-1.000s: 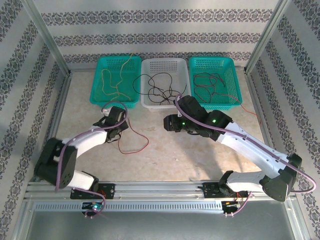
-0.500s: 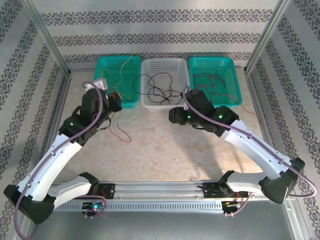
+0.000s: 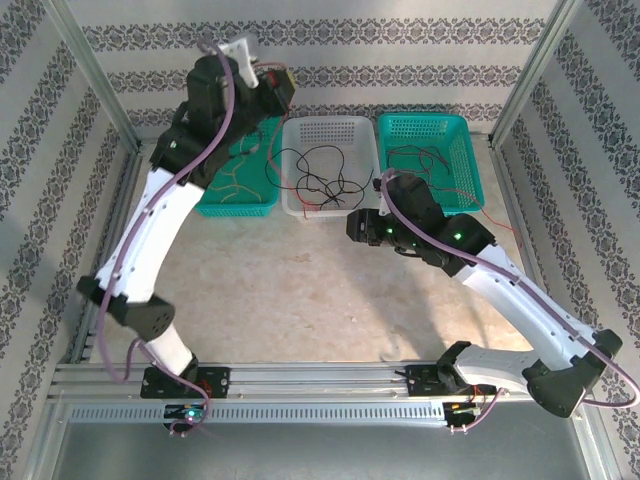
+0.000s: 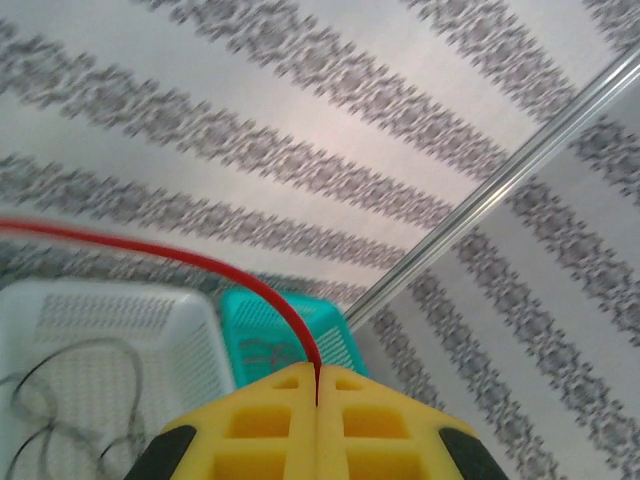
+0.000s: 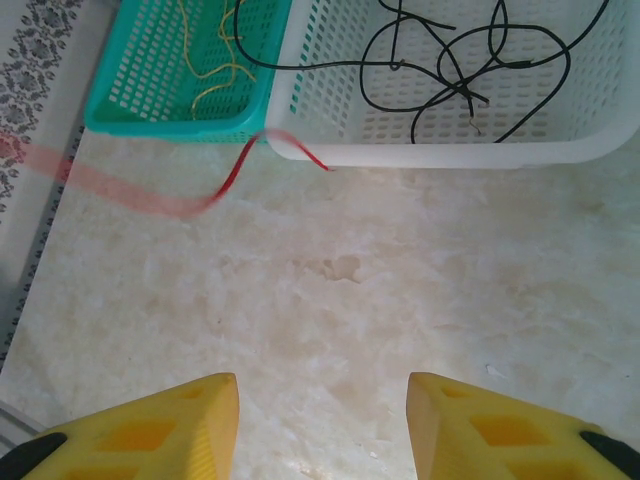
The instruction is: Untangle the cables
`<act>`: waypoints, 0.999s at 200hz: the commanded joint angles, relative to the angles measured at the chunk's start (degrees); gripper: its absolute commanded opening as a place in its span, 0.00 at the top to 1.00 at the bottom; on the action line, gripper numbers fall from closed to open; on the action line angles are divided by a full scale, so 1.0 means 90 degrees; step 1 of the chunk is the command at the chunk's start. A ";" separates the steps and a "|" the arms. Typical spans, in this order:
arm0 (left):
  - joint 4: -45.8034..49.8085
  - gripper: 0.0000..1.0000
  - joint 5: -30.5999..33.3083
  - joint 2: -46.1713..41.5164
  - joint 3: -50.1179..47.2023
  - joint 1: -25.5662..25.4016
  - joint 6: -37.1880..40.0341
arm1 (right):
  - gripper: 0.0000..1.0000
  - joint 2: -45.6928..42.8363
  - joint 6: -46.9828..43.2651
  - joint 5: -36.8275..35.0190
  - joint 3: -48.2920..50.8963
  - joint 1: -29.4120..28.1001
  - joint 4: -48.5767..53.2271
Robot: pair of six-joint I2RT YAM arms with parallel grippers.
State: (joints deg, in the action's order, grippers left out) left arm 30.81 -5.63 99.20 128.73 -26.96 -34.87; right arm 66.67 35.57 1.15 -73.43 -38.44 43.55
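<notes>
The left arm reaches high over the back of the pale, marbled stone-look worktop (image 5: 330, 290). Its yellow-fingered left pincer (image 4: 316, 392) is up by the striped, patterned wallpaper (image 4: 300, 120), its two fingers pressed together and pinching a thin red cable (image 4: 200, 262) right at their tips. From that grip the red cable arcs away and hangs down. In the right wrist view it shows as a blurred streak in front of the left teal plastic mesh basket (image 5: 170, 122), and its free end hangs in the air just in front of the near left corner of the white plastic mesh basket (image 5: 450, 153). A thin yellow cable (image 5: 220, 72) lies coiled loosely in the left teal basket. Several thin black cables (image 5: 440, 65) sit tangled together in the white basket beside it. A second teal mesh basket (image 3: 425, 117) stands on the other side of the white one, with more dark cables (image 3: 420, 165) inside. The right pincer (image 5: 320, 400) hovers high over bare worktop, just in front of the white basket, with its yellow fingers spread wide and nothing between them.
</notes>
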 commanded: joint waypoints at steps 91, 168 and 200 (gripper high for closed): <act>-0.0242 1.00 -0.1776 0.1635 0.2216 -0.0109 -0.1360 | 0.27 0.0106 -0.1200 0.0732 -0.1831 0.0523 0.0144; -0.0322 1.00 -0.2146 0.1300 0.2102 -0.0325 -0.1866 | 0.21 0.1773 -0.0729 0.2287 -0.3124 0.0577 -0.1161; -0.0230 1.00 -0.2037 0.1159 0.2084 -0.0320 -0.1860 | 0.33 0.1943 -0.0703 0.2502 -0.2935 0.0529 -0.1247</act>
State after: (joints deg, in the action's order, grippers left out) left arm 30.85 -23.75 112.95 146.93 -29.58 -50.24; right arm 84.23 28.71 20.71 -100.73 -33.52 34.76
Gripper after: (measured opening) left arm 0.044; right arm 0.703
